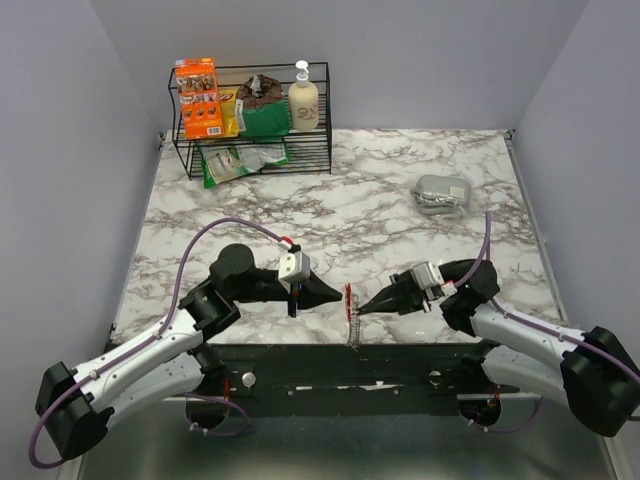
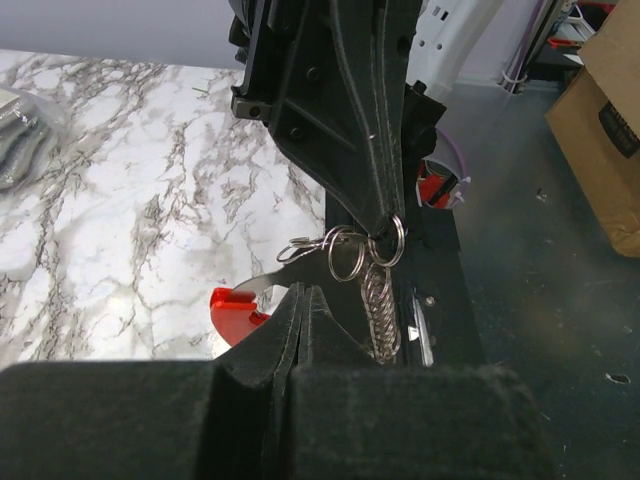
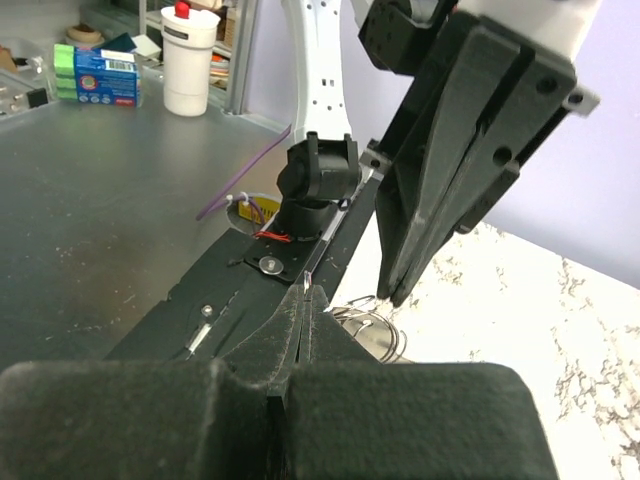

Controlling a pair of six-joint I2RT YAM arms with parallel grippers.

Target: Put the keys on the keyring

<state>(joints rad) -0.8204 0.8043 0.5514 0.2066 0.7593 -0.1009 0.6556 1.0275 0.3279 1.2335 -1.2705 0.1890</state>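
meeting clenched at the keyring (image 1: pixel 349 300), left gripper (image 1: pixel 335 295) and right gripper (image 1: pixel 365 307); rack (image 1: pixel 312 158), pouch (image 1: pixel 443 193) behind.

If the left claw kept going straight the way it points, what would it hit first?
The keyring: its red-and-silver piece hangs right at the closed tips of the left gripper, perhaps already touching. Just behind is the right gripper, holding it by the rings.
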